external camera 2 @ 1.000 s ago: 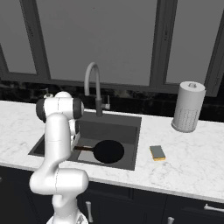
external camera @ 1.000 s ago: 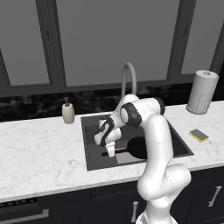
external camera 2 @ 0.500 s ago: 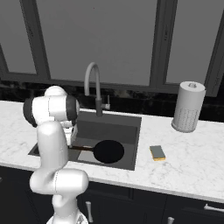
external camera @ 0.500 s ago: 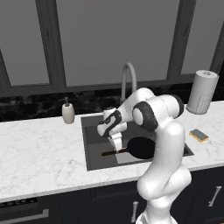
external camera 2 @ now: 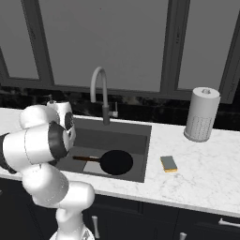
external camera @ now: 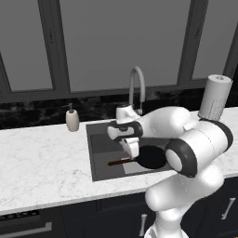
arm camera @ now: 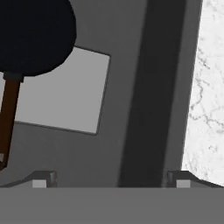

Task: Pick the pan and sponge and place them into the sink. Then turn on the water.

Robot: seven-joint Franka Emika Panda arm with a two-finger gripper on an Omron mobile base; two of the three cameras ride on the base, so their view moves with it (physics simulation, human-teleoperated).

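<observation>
Looking good with the pan point(external camera 2: 116, 161) down in the sink point(external camera 2: 140, 154); gripper point(arm camera: 110, 178) wide open and empty; next swing over to the sponge point(external camera 2: 168, 163) and pinch its short sides.

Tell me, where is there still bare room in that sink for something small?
The pan fills the front right of the sink, its handle pointing left. Bare floor remains along the back, below the faucet. The open hand crowds the left side. Outside, the counter around the sponge lies bare.
</observation>
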